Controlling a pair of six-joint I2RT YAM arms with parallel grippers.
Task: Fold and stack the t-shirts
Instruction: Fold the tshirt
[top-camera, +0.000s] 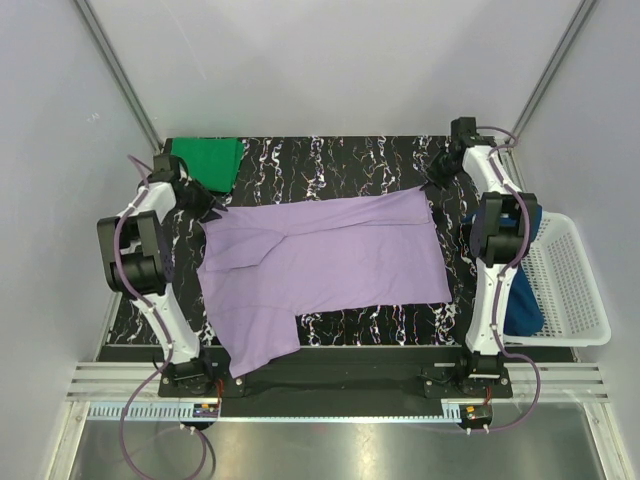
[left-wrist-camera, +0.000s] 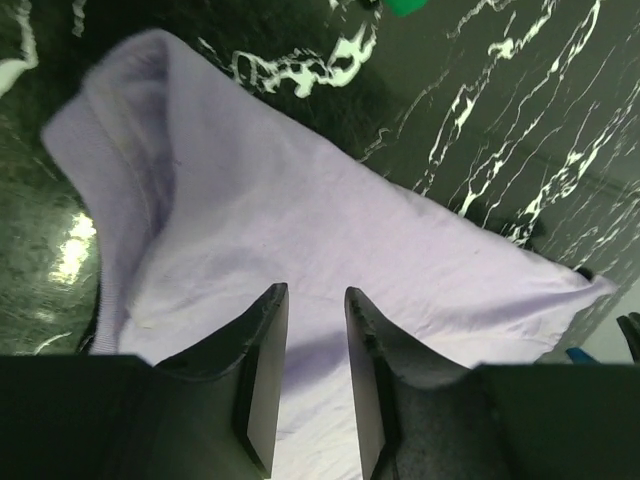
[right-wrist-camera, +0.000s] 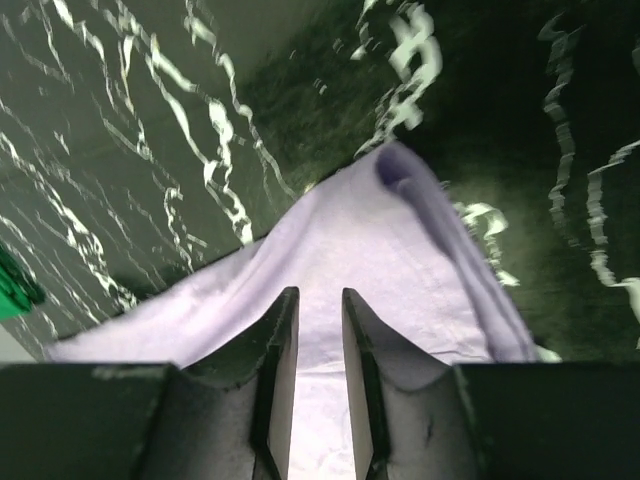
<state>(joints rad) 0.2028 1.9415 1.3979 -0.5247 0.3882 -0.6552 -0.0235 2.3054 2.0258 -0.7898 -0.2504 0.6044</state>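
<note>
A lavender t-shirt (top-camera: 320, 265) lies spread over the black marbled table (top-camera: 340, 160), with one part hanging toward the near edge at the left. My left gripper (top-camera: 203, 207) hovers over the shirt's far left corner (left-wrist-camera: 300, 200). Its jaws stand a little apart, with only cloth showing below the gap (left-wrist-camera: 316, 295). My right gripper (top-camera: 438, 183) is over the far right corner (right-wrist-camera: 400, 230), jaws likewise parted and holding nothing (right-wrist-camera: 319, 295). A bright green t-shirt (top-camera: 208, 160) lies folded at the far left corner of the table. A dark blue t-shirt (top-camera: 522, 305) sits in the basket.
A white mesh basket (top-camera: 575, 290) stands off the table's right side, beside the right arm. Grey walls with metal rails enclose the back and sides. A slip of green (right-wrist-camera: 12, 285) shows at the left edge of the right wrist view.
</note>
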